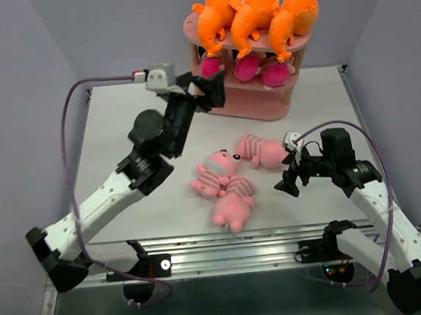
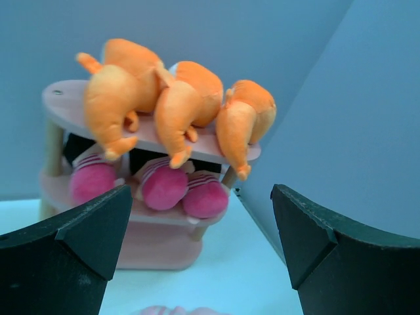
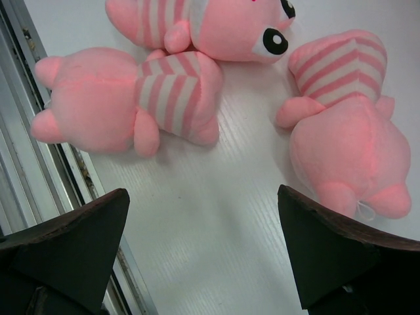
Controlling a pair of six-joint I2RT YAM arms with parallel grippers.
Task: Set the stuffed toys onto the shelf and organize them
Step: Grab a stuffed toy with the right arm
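Observation:
The pink shelf [image 1: 254, 108] stands at the back of the table. Three orange monsters [image 1: 253, 14] lie on its top tier and three magenta-striped dolls [image 1: 248, 67] on the middle tier; both show in the left wrist view, monsters [image 2: 177, 105] above dolls [image 2: 164, 186]. Three pink striped pigs lie on the table: one facing up [image 1: 215, 172], one in front [image 1: 233, 205], one to the right [image 1: 264, 150]. My left gripper [image 1: 208, 91] is open and empty, in front of the shelf. My right gripper [image 1: 289, 176] is open and empty, just right of the pigs [image 3: 125, 105].
The white table [image 1: 120, 136] has a metal rail [image 1: 225, 241] along its near edge. Grey walls close in on the left, back and right.

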